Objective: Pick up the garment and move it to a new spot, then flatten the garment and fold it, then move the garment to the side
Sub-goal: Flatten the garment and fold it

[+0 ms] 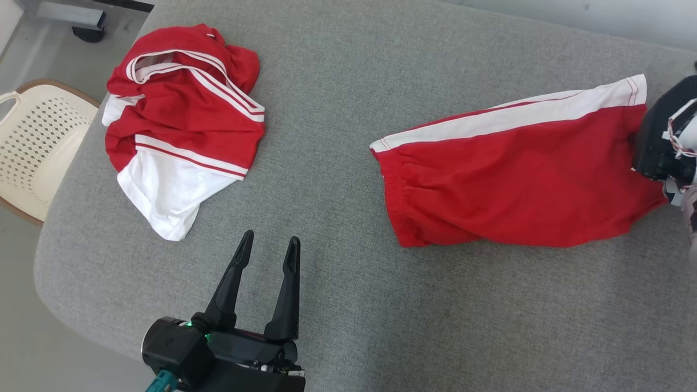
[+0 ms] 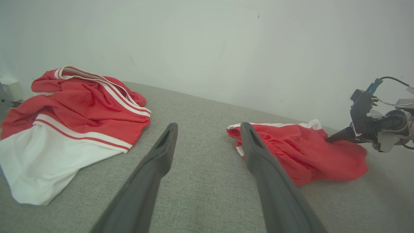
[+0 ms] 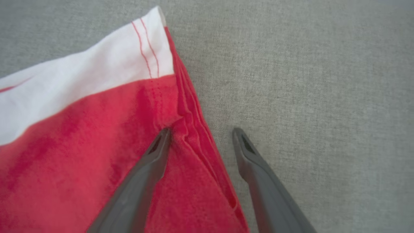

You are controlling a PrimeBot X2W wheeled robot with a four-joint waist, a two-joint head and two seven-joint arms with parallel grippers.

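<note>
Left gripper (image 1: 270,239), spread, idles at 6 o'clock; the right gripper (image 3: 200,136), spread astride the hem of the shorts (image 1: 517,174) at 3 o'clock, might pinch just 1 layer, letting them sag open.

I read this as a plain indoor test room or lab. Evidence: a counter (image 1: 381,337) padded in grey fabric, a bare pale wall (image 2: 207,42) directly behind it, a cream perforated plastic chair (image 1: 38,136) standing beside its left edge, and smooth pale floor (image 1: 22,337) under the chair.
</note>
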